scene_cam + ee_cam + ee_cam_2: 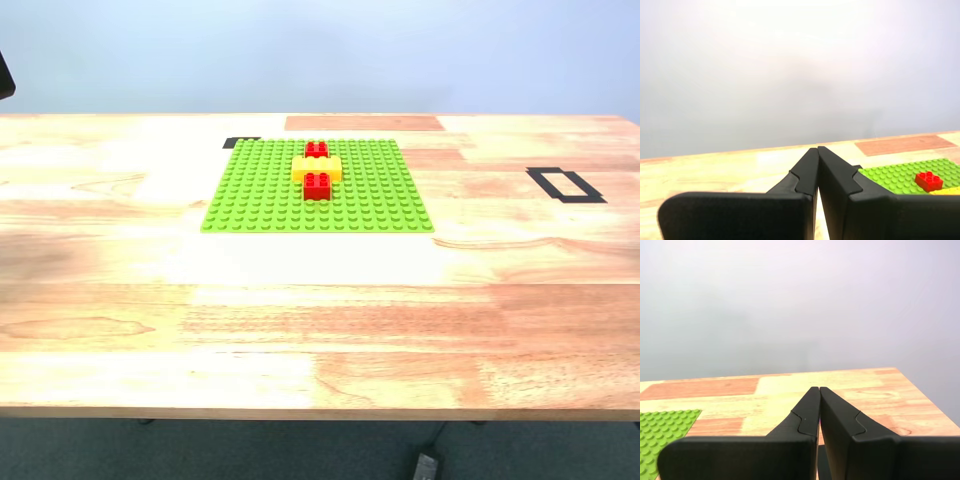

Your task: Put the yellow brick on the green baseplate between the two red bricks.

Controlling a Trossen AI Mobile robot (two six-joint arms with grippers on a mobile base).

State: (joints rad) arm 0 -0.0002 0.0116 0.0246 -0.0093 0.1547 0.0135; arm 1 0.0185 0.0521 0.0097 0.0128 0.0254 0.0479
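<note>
Item 1, wooden table: a light butcher-block top with paler and redder boards, seen across its full width in the exterior view against a plain pale wall.

Item 2, green baseplate: a square lime-green studded plate, laid flat on the table toward the far edge, near the middle of the exterior view. Corners of it are also seen in the first wrist view and the second wrist view.

Item 3, yellow brick: seated on the baseplate, its long side running across the exterior view, directly between the two red bricks and touching both.

Item 4, far red brick: set on the baseplate just behind the yellow brick.

Item 5, near red brick: set on the baseplate just in front of the yellow brick. The three bricks form one short line running away from the camera.

Item 6, black tape outline: a rectangle marked on the table, well apart from the baseplate toward the exterior view's right. A smaller black mark is noted at the baseplate's far corner on the exterior view's left.

Item 7, first gripper: black fingers pressed tip to tip, nothing held between them, raised clear of the table.

Item 8, second gripper: likewise clenched on nothing, tips meeting, held above the table.
</note>
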